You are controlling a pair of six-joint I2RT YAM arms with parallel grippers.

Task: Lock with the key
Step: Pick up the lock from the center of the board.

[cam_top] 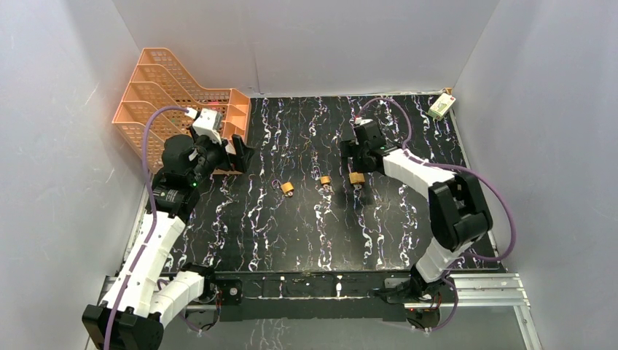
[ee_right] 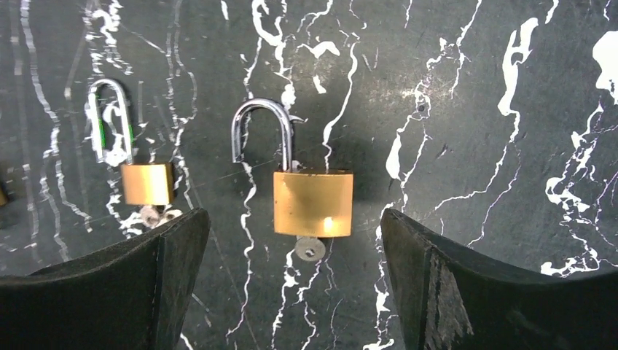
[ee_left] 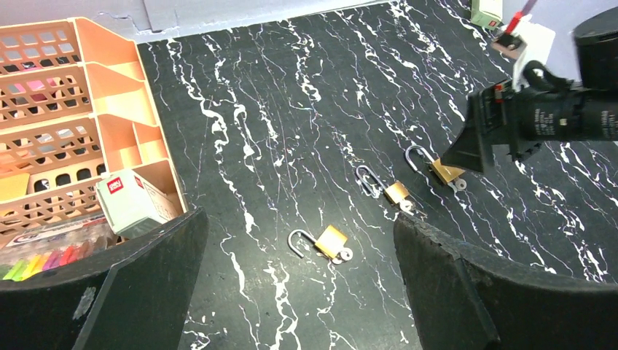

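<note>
orange organizer (cam_top: 173,86) far left, left gripper (cam_top: 237,154) just beside it – fingers spread wide, holding nothing. three brass padlocks in a row mid-table: left padlock (cam_top: 288,188), middle padlock (cam_top: 325,181), right padlock (ee_right: 313,203). the right one lies flat with its shackle (ee_right: 261,127) open and a key (ee_right: 310,248) in its base. right gripper (cam_top: 356,162) sits over it – jaws apart on either side, gripping nothing. small white box (cam_top: 442,106) far right corner.

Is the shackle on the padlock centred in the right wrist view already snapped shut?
No, the padlock's shackle stands open, with one leg ending free above it rather than seated.
</note>
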